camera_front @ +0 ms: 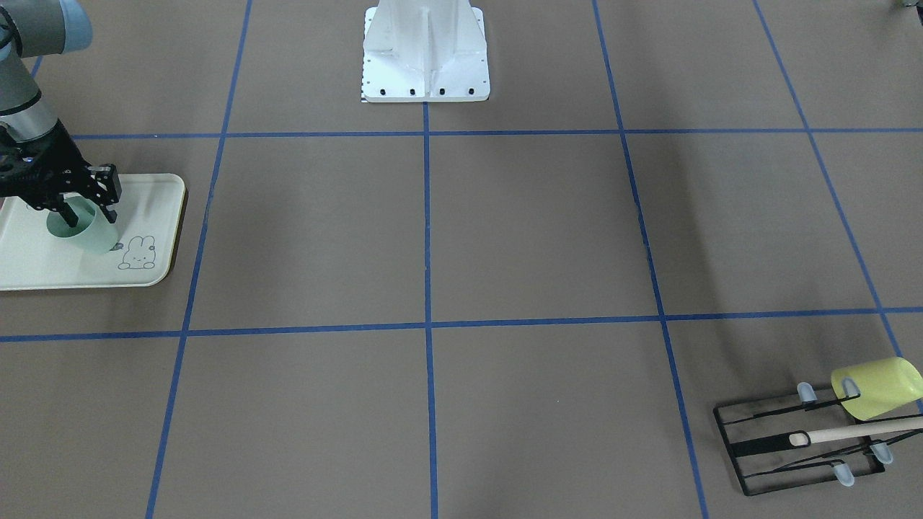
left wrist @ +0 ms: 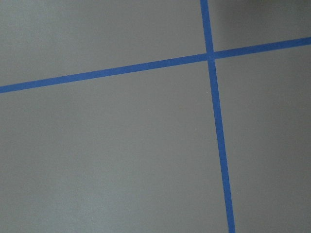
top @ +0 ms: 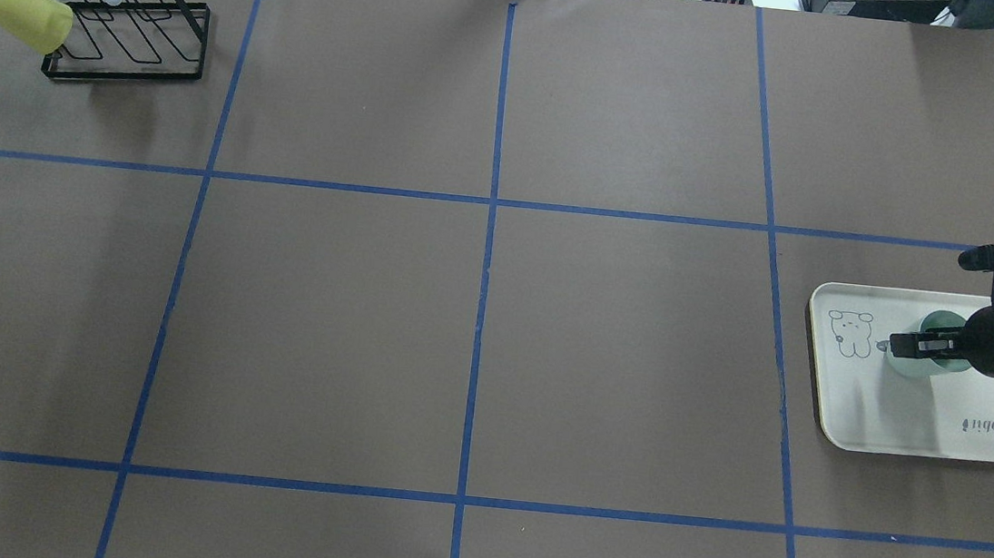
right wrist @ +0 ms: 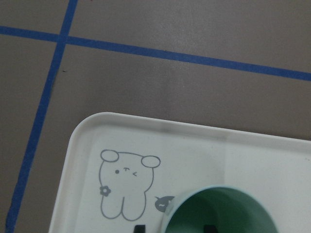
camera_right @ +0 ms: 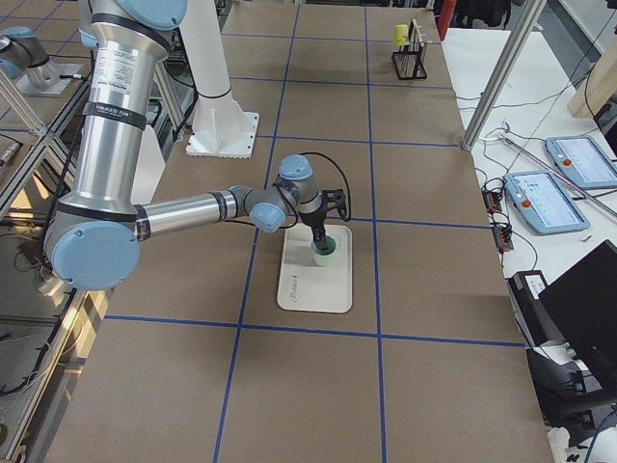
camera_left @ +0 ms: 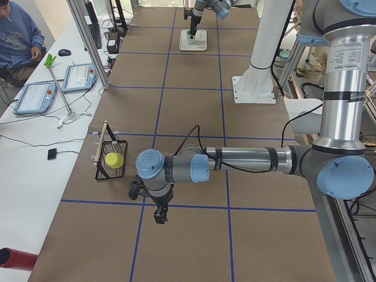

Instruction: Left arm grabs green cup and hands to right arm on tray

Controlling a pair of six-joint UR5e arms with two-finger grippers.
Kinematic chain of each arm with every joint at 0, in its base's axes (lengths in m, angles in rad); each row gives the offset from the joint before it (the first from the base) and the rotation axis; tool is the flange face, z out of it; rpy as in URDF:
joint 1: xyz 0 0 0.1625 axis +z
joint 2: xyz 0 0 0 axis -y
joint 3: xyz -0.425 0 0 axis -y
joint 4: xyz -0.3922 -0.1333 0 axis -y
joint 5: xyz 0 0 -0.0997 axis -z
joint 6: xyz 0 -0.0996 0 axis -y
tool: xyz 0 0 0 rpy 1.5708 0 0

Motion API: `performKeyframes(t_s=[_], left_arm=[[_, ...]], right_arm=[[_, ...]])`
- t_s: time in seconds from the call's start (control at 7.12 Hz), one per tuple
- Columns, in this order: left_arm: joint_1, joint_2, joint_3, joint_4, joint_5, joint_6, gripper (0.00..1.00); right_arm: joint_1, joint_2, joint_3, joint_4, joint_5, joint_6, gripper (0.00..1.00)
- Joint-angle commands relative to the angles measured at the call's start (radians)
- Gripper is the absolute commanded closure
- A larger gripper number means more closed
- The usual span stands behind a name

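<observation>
Brown paper crossed by blue tape is covering the bench (top: 472,350). The right arm (camera_right: 183,214) is reaching low over its right-hand edge, while the left arm (camera_left: 247,160) is hanging well apart over the left half, short of the far left corner where the black wire rack (top: 127,52) is carrying the yellow-green cup (top: 23,13). Beside that right-hand edge the tray (top: 920,429) is lying flat, and the green cup (camera_front: 94,234) seems to be standing upright on it, mouth up, just beside the bunny drawing (right wrist: 125,184). The right fingers (camera_front: 68,213) are straddling the cup's wall, one inside and one outside, and appearing parted rather than pinching, since the wrist view is showing a gap on each side. Whether the left fingers (camera_left: 159,216) are parted or closed I cannot tell. The risk, as I am judging it, lies in pulling away: a slanted lift could be dragging the inner finger against the light wall, tipping the cup or carrying it over the tray's rim.
</observation>
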Motion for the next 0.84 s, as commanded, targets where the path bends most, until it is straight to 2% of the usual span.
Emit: performKeyframes(t_s=[0.0,0.28,0.56,0.7], left_arm=[[0.000,0.003,0.002,-0.003,-0.001,-0.001,0.00],[0.000,0.002,0.002,-0.003,-0.003,-0.003,0.00],[0.000,0.003,0.002,-0.003,-0.001,-0.003,0.00],[0.000,0.003,0.002,-0.001,-0.004,-0.004,0.00]], right_arm=[[0.000,0.019,0.008,-0.015,0.013,-0.014,0.01],[0.101,0.025,0.037,-0.093,0.127,-0.096,0.01],[0.304,0.024,0.045,-0.211,0.266,-0.386,0.01],[0.399,0.024,0.037,-0.292,0.306,-0.559,0.01]])
